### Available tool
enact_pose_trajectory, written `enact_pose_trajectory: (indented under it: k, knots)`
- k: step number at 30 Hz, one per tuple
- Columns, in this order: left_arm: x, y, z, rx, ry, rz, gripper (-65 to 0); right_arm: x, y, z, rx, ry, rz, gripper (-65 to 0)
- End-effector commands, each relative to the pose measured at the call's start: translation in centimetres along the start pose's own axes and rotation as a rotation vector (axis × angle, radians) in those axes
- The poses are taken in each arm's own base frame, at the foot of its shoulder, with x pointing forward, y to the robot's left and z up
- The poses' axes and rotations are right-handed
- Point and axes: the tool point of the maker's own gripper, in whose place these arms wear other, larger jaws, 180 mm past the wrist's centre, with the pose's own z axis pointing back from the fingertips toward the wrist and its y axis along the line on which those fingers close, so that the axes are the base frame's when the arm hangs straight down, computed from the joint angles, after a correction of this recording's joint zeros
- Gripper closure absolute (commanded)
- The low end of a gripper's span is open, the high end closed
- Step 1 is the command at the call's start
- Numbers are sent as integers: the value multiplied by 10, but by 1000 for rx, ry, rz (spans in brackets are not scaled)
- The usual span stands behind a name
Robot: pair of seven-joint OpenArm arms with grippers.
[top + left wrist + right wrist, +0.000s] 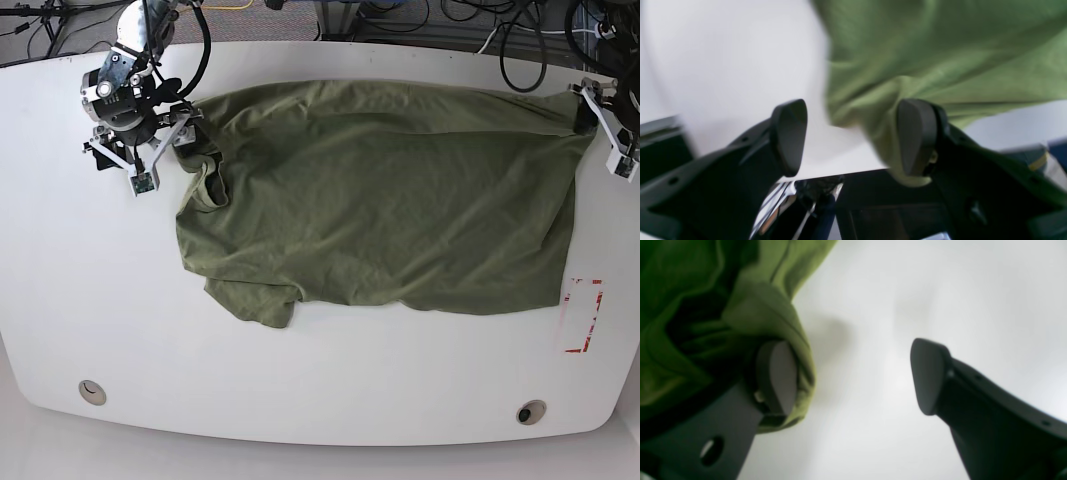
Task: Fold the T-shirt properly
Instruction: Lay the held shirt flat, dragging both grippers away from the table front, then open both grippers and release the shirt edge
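The right gripper (158, 150), jaws spread and holding nothing, sits at the T-shirt (380, 200) collar end; cloth drapes one finger and may snag. The T-shirt lies spread across the table (320, 400). At its hem corner the left gripper (605, 125) gapes too, near the table edge.

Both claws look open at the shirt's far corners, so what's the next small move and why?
Probably lift both claws clear. The left claw and right claw stand open, cloth draped against one finger each, and the T-shirt lies spread on the table.
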Motion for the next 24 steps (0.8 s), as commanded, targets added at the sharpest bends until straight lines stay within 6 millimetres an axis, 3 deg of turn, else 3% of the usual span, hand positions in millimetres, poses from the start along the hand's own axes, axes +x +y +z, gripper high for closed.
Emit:
enact_pose_trajectory:
  k: [1, 10, 24]
  knots:
    - [18, 20, 9, 63, -24, -3, -397, 22, -11, 4, -30, -57, 1, -495]
    - [44, 49, 22, 146, -88, 49, -397, 18, -21, 5, -51, -32, 14, -495]
    - [65, 56, 25, 165, -149, 58, -397, -46, -9, 12, -18, 144, 32, -495]
